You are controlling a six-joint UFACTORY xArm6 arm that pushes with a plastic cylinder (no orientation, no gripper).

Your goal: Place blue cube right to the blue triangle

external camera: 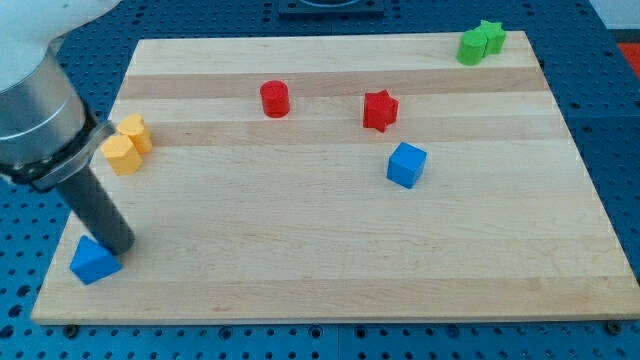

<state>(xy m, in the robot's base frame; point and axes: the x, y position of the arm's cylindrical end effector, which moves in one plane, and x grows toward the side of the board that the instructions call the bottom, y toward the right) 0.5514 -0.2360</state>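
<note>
The blue cube sits right of the board's middle. The blue triangle lies near the bottom left corner of the wooden board. My tip is at the lower end of the dark rod, touching or just behind the blue triangle's upper right edge. The blue cube is far to the right of the tip and a little higher in the view.
A red cylinder and a red star lie in the upper middle. Two yellow blocks sit together at the left edge. A green block and green star sit together at the top right corner.
</note>
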